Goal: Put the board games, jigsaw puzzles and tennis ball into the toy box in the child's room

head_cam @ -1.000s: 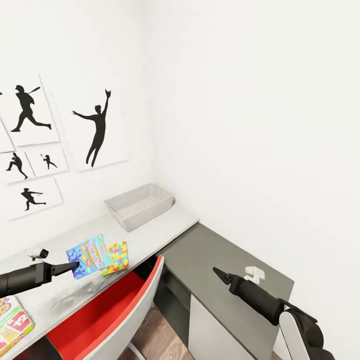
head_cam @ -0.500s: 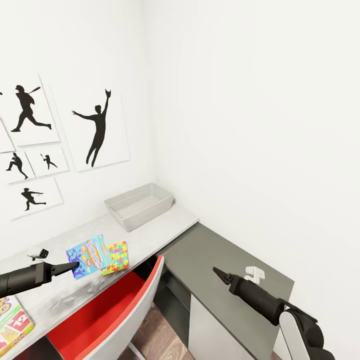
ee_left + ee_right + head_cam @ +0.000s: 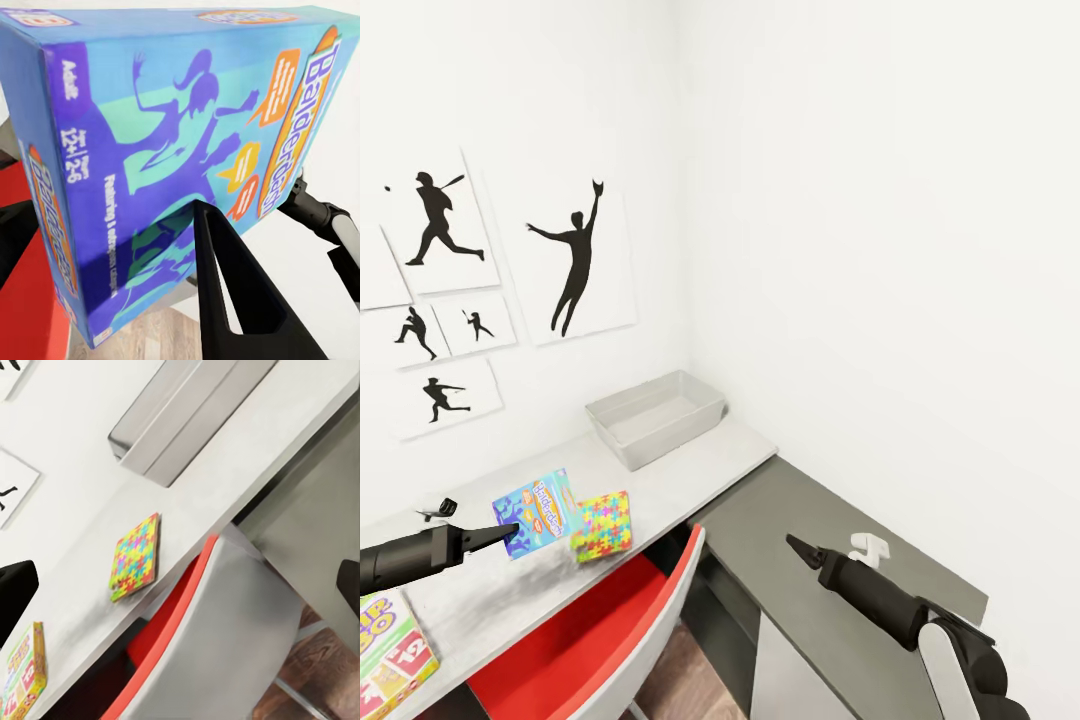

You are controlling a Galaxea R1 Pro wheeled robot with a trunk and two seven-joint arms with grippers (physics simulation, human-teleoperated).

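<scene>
Left hand pinches the blue board game, held above the bench. Toy box sits well ahead of it, apparently empty. Jigsaw puzzle lies just beyond the held box; SKIP-BO game behind it. Right hand: fingers pressed together, idle. Judgement: early; nothing boxed yet.

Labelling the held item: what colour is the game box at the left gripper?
Blue box with purple and teal figures; left wrist view.
</scene>
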